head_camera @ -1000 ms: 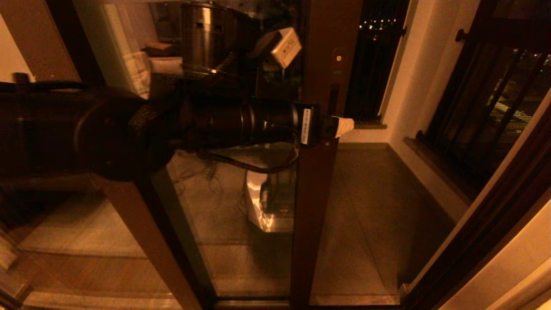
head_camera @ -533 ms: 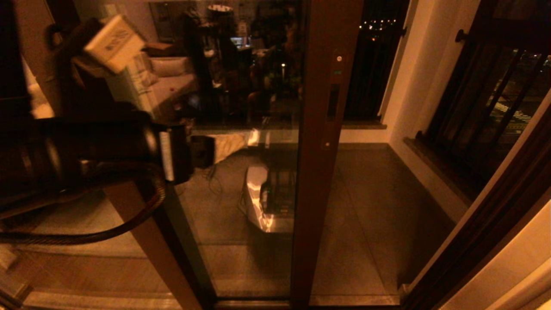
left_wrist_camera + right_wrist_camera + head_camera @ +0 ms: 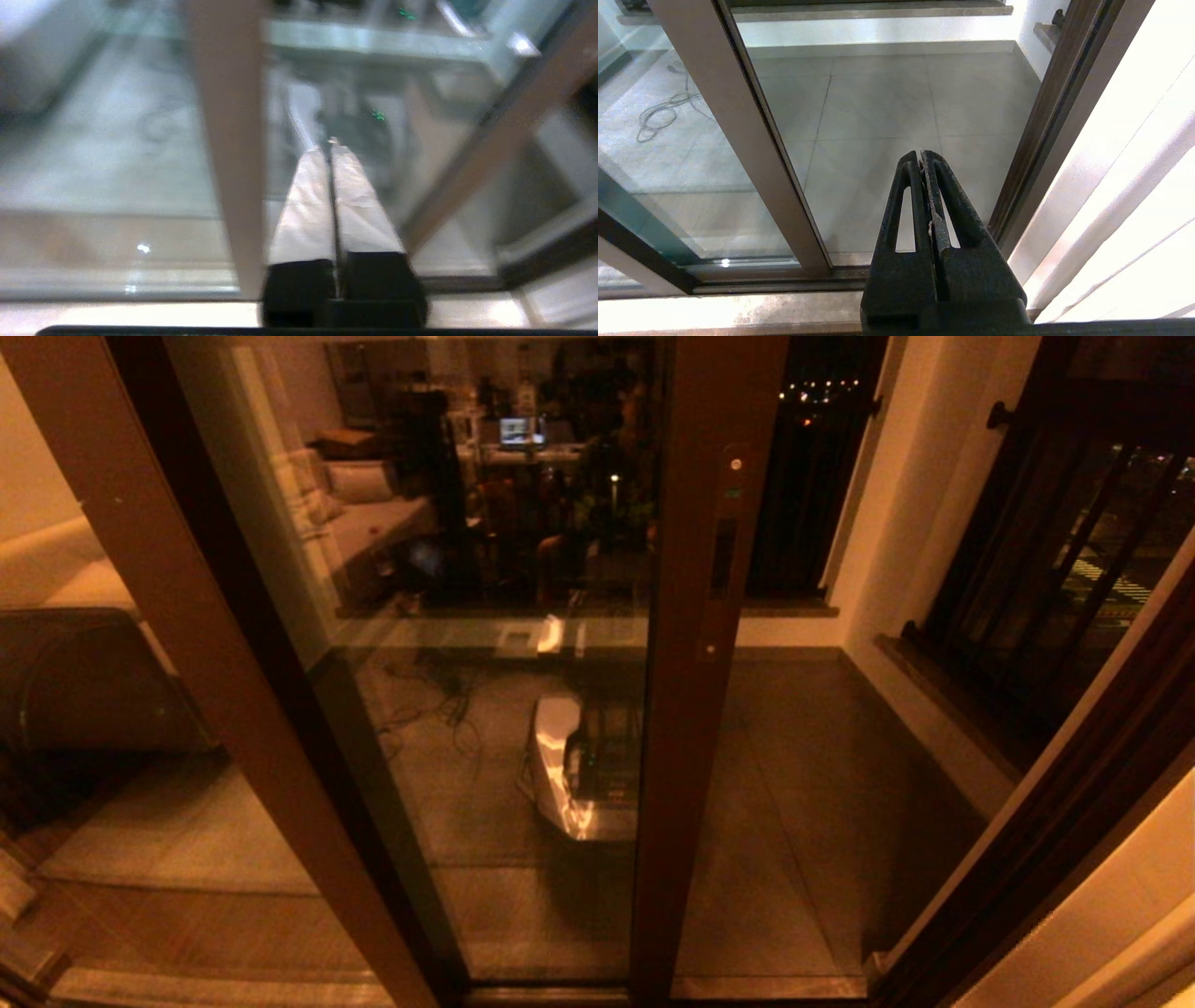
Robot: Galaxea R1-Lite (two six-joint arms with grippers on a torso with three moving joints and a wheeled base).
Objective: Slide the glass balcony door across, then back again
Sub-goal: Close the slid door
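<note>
The glass balcony door [image 3: 523, 616] stands with its wide reddish-brown stile [image 3: 695, 728] near the middle of the head view. The stile bears a dark handle slot [image 3: 723, 555] and a small lock [image 3: 735, 464]. Neither arm shows in the head view. In the left wrist view, my left gripper [image 3: 327, 149] is shut on nothing, with a blurred brown post [image 3: 229, 140] beside it. My right gripper [image 3: 922, 153] is also shut and empty, hanging low over the sill, to the right of the door stile [image 3: 738, 140].
An open gap to the tiled balcony floor [image 3: 803, 765] lies between the stile and the dark right jamb [image 3: 1027, 859]. The other glass panel's plain brown post [image 3: 187, 616] slants at left. Dark railings [image 3: 1055, 569] line the balcony. A pale curtain [image 3: 1134, 163] hangs at right.
My left arm, whose fingertips were at the door's stile by the handle slot, has swung back to the left and left the head view. The door stile has not moved.
</note>
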